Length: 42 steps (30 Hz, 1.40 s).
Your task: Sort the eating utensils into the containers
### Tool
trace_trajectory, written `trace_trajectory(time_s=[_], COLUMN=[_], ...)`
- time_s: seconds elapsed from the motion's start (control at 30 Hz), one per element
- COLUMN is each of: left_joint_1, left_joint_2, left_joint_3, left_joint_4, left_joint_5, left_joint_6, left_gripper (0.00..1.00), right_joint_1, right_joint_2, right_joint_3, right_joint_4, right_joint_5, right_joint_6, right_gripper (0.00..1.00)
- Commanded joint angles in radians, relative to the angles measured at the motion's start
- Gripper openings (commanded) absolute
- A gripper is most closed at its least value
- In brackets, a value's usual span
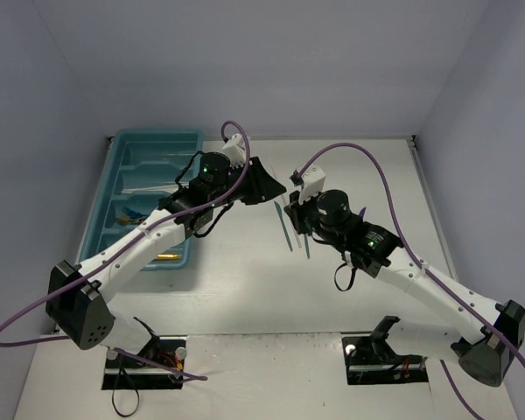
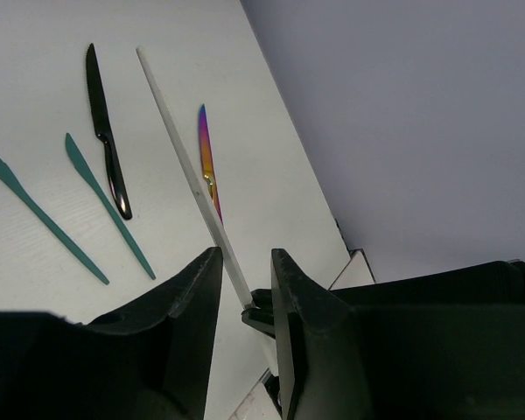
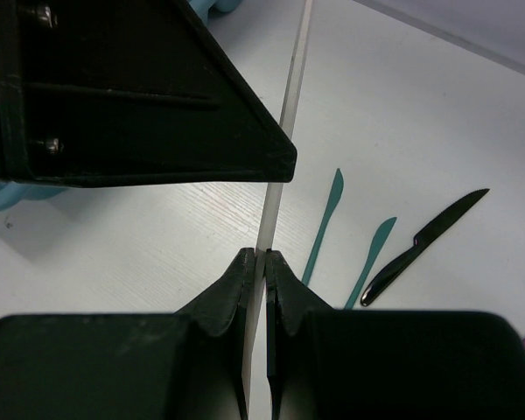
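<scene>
My right gripper (image 3: 264, 254) is shut on a slim white utensil (image 3: 289, 96) and holds it above the table. In the left wrist view the same white utensil (image 2: 184, 157) runs down between the fingers of my left gripper (image 2: 245, 254), which are apart and do not touch it. In the top view the two grippers meet mid-table, left (image 1: 267, 185) and right (image 1: 293, 203). Two teal knives (image 2: 105, 201) (image 2: 35, 210), a black knife (image 2: 105, 131) and an iridescent purple knife (image 2: 208, 162) lie on the table. The teal tray (image 1: 149, 149) stands at the far left.
The tray holds a white utensil (image 1: 149, 188), a blue one (image 1: 127, 214) and a gold one (image 1: 166, 256). The left arm reaches across the tray's right side. The teal knives (image 1: 287, 229) lie just under the right gripper. Walls close in the table behind and at both sides.
</scene>
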Motion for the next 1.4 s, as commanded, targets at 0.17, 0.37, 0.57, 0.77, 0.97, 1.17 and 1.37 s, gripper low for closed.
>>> trace_trajectory(time_s=[0.17,0.37,0.57,0.77,0.97,1.17,1.37], left_joint_1=[-0.016,-0.015,-0.016,-0.018,-0.043,-0.046,-0.029], left_joint_2=[-0.003,-0.005,-0.014,-0.012,0.0,0.003,-0.008], left_joint_3=[0.014,0.009,0.007,-0.01,-0.024,-0.041,-0.065], left_joint_4=[0.071,0.037,0.02,0.085,0.102,0.135,0.138], left_joint_5=[-0.002,-0.034,-0.059,-0.024,-0.02,-0.024,-0.065], left_joint_6=[-0.029,-0.027,-0.023,-0.055,-0.067,-0.09,-0.096], left_gripper=[0.26,0.36,0.42,0.4,0.18,0.02,0.0], right_joint_1=[0.009,0.009,0.008,0.008,0.009,0.009,0.007], right_joint_2=[-0.016,-0.014,-0.013,-0.013,-0.012,-0.012,-0.018], right_joint_3=[-0.003,-0.004,-0.007,-0.008,-0.015,-0.023,-0.034], right_joint_4=[0.117,0.119,0.119,0.122,0.125,0.128,0.129], right_joint_5=[0.032,0.043,0.049,0.048,0.062,0.084,0.161], right_joint_6=[-0.006,-0.003,0.0,0.002,0.004,0.011,0.022], right_gripper=[0.0,0.0,0.0,0.0,0.0,0.02,0.57])
